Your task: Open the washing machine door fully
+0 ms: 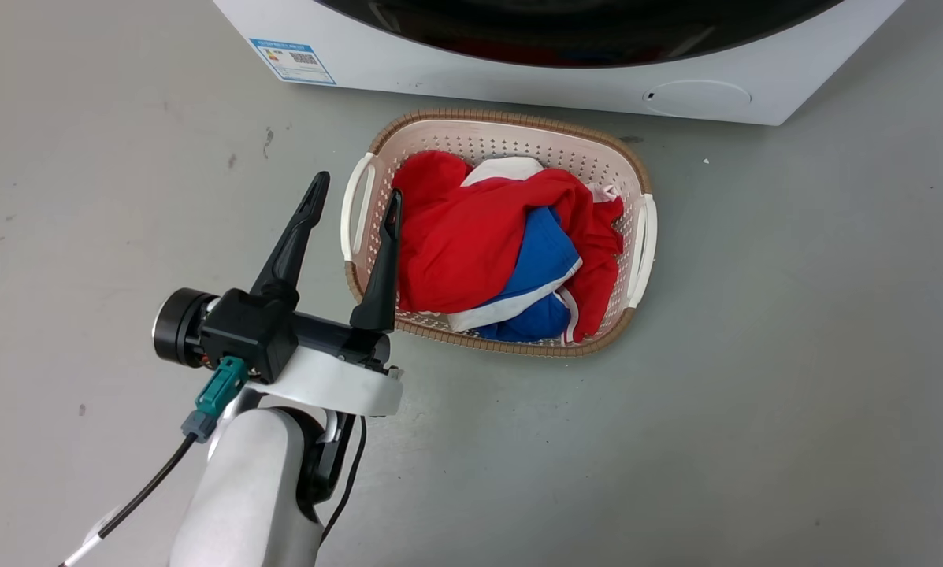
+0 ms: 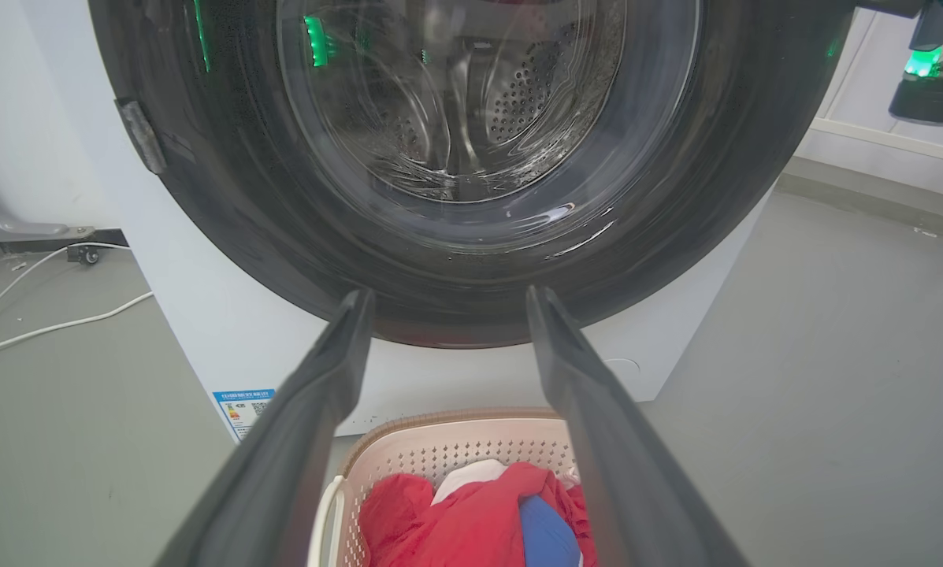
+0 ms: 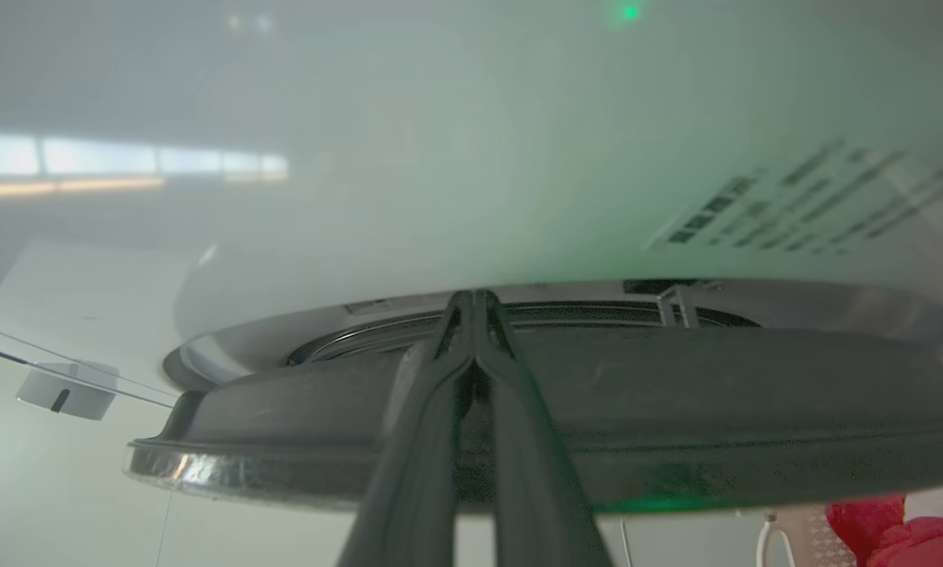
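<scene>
A pale laundry basket (image 1: 510,142) (brown-rimmed) on the grey floor (image 1: 794,354) holds red and blue clothes (image 1: 471,244)

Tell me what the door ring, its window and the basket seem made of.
Door ring: likely glossy black plastic; it mirrors green lights. Window: clear glass, apparently; holes of the drum show through, with curved glints. Basket: pale perforated plastic, matte, with a brown woven-look rim.
</scene>
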Controlling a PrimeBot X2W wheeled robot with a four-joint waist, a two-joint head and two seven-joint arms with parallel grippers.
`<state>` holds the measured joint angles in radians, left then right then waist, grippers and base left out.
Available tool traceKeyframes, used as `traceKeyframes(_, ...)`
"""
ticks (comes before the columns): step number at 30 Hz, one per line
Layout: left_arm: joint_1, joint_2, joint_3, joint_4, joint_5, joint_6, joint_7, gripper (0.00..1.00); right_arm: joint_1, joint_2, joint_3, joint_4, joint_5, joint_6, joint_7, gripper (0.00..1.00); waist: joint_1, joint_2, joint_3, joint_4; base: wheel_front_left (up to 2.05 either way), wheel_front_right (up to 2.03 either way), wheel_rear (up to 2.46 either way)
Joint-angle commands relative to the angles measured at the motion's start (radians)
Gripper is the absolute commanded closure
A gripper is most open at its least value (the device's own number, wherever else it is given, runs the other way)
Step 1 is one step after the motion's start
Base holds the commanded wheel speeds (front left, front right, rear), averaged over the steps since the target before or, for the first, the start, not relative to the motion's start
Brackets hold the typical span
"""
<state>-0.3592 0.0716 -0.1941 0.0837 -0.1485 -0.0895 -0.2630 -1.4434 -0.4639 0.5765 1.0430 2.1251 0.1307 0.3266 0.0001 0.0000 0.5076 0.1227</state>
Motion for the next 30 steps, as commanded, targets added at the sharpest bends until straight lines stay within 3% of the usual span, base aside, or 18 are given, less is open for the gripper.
traceKeyframes(1, -0.018, -0.003, 0.001, -0.004, 0.005, -0.004, -0.003, 0.0, -0.021, 0.022, 0.024, 0.016, 0.007, 0.0, 0.021, 1.0, -0.0001, 0.0, 0.005, 0.002, 0.0, 0.0, 0.0)
traceKeyframes(14, -0.01, -0.012, 0.004, 0.014, 0.013, -0.007, -0.003, 0.0, 0.01, 0.013, 0.137, 0.026, 0.021, 0.0, 0.161, 1.0, -0.0001, 0.0, -0.027, -0.006, 0.0, 0.0, 0.0)
traceKeyframes(30, 0.089, -0.017, -0.009, 0.065, 0.008, -0.009, -0.003, 0.0, 0.363, -0.084, 0.214, -0.301, 0.098, 0.0, 0.197, 1.0, -0.0001, 0.0, -0.204, -0.03, 0.0, 0.0, 0.0)
